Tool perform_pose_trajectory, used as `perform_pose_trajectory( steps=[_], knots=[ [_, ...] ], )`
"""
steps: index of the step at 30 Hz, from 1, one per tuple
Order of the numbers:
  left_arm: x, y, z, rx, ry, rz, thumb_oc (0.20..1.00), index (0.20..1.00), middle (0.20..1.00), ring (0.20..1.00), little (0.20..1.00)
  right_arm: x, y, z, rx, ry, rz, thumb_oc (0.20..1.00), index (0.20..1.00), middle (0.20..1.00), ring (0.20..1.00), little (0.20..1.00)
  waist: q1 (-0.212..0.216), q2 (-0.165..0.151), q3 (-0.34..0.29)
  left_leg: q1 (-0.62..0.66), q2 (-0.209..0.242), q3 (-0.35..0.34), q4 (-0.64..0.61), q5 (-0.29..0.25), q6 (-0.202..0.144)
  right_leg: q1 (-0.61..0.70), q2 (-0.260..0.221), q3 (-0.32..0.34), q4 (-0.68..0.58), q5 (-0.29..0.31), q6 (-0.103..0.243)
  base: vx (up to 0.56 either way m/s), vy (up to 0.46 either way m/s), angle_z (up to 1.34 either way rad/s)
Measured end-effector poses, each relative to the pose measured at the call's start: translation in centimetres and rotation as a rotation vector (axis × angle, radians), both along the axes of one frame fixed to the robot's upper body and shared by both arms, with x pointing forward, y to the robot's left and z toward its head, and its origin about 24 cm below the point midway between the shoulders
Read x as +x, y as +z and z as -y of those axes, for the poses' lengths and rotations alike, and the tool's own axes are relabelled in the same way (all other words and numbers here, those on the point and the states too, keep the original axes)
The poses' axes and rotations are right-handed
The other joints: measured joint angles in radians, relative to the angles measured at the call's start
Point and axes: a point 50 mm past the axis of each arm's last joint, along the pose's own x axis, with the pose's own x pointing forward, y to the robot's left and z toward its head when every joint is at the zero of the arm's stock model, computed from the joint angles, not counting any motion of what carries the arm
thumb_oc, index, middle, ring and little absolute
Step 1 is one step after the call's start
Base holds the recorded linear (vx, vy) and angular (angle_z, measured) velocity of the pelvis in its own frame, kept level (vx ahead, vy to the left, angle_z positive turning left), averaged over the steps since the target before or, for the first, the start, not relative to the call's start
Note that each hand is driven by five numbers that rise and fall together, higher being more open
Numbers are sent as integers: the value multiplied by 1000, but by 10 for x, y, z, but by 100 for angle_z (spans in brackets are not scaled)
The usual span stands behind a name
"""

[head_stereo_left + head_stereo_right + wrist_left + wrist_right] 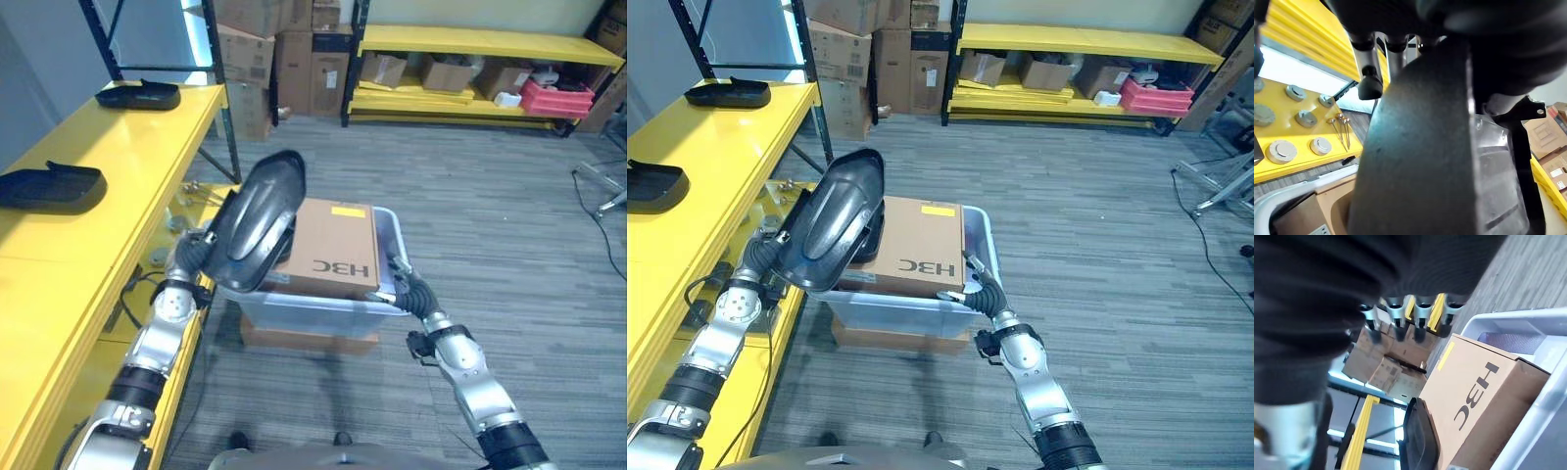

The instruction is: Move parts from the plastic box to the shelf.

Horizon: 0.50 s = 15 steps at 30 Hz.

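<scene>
Yellow shelf (108, 186) runs down the left side of the frame, two dark parts already on it: one upper left (138, 95), one at mid-left edge (51, 186). Plastic box (323, 311) sits centre frame on a cardboard box, another cardboard box inside it. The task's thing now: big dark curved part (257, 222), lifted above the box's left corner, centre-left of frame. Your left hand (196, 250) is under and behind it; the left wrist view shows fingers (1369, 81) against the part, so it looks clasped, though the grip is mostly hidden. Right hand (978, 276) is at the box's right rim, fingers straight, holding nothing. Swing the part left and keep it level, land it on bare shelf between or below the two parts. Watch the black shelf post (220, 108) upper centre-left and the shelf edge; clear them before lowering.
</scene>
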Motion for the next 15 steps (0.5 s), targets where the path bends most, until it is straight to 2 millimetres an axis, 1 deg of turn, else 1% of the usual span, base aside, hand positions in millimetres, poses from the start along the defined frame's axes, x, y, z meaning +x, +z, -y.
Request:
perform_pose_trajectory(
  steps=[1, 3, 5, 7, 8, 9, 10, 11, 12, 13, 14, 15],
  knots=[
    [-3, -1, -3, -17, 28, 9, 200, 200, 200, 200, 200, -12, -22, 13, -10, -61, -107, 1000, 1000, 1000, 1000, 1000, 5, 4, 3, 0, 4, -2, 0, -1, -1, -1, 4, -1, 0, -2, -3, -21, -155, 5],
    [-8, 0, -9, -39, 73, 25, 200, 200, 200, 200, 200, -24, -45, 22, -26, -89, -210, 1000, 1000, 1000, 1000, 1000, 9, 15, 10, -1, 10, -4, 6, 0, -3, -1, 11, -3, 0, -3, -3, -28, -177, 0],
    [-15, 2, -14, -69, 117, 59, 200, 200, 200, 200, 200, -45, -71, 32, -37, -138, -349, 1000, 1000, 1000, 1000, 1000, 20, 25, 18, -5, 18, -6, 6, 3, -7, -1, 21, -4, 0, -5, -8, -25, -103, 2],
    [-16, 6, -13, -96, 132, 87, 200, 200, 200, 200, 200, -59, -86, 37, -59, -156, -448, 1000, 1000, 1000, 1000, 1000, 28, 31, 26, -12, 23, -19, 6, 5, -8, -3, 23, -21, 0, -5, -11, -60, -116, 14],
    [-16, 7, -11, -104, 131, 93, 200, 200, 200, 200, 200, -64, -92, 37, -76, -150, -477, 1000, 1000, 1000, 1000, 1000, 38, 37, 31, -18, 19, -21, 7, 18, -15, 0, 29, -28, 5, -5, -12, -24, -106, 31],
    [-13, 13, -4, -122, 117, 118, 200, 200, 200, 200, 200, -71, -103, 36, -96, -136, -536, 1000, 1000, 1000, 1000, 1000, 44, 33, 39, -43, 11, -9, 14, 46, -25, 5, 31, -61, 8, -4, -10, -4, -89, 90],
    [-6, 25, 13, -154, 66, 166, 200, 200, 200, 200, 200, -84, -116, 38, -102, -154, -627, 1000, 1000, 1000, 1000, 1000, 36, 13, 52, -79, -6, 25, 46, 80, -17, 13, 0, -110, 1, -16, -19, 6, -73, 140],
    [-6, 39, 26, -165, 11, 228, 200, 200, 200, 200, 200, -89, -122, 32, -120, -116, -681, 1000, 1000, 1000, 1000, 1000, 37, 8, 69, -107, -11, 97, 48, 90, -3, 13, -7, -162, 4, -21, -27, 4, -93, 129],
    [-7, 49, 31, -167, -21, 276, 200, 200, 200, 200, 200, -95, -126, 28, -110, -109, -698, 1000, 1000, 1000, 1000, 1000, 62, 14, 85, -101, -13, 178, 52, 1, 47, 30, 5, -172, 13, -23, -24, 17, -119, 92],
    [-3, 57, 38, -159, -56, 301, 200, 200, 200, 200, 200, -102, -134, 22, -91, -107, -729, 1000, 1000, 1000, 1000, 1000, 68, 2, 95, -96, -6, 233, 74, -52, 46, 44, -4, -198, 36, -29, -16, 33, -76, 83],
    [0, 63, 44, -153, -90, 322, 200, 200, 200, 200, 200, -109, -142, 17, -85, -101, -792, 1000, 1000, 1000, 1000, 1000, 63, -27, 102, -96, -15, 216, 104, -70, -9, 50, -24, -232, 53, -61, -16, 12, -48, 83],
    [-2, 75, 48, -155, -123, 371, 200, 200, 200, 200, 200, -122, -154, 12, -89, -102, -895, 1000, 1000, 1000, 1000, 1000, 84, -33, 109, -102, -23, 178, 143, -64, -84, 36, -53, -230, 102, -99, -7, 22, 127, 34]
  ],
)
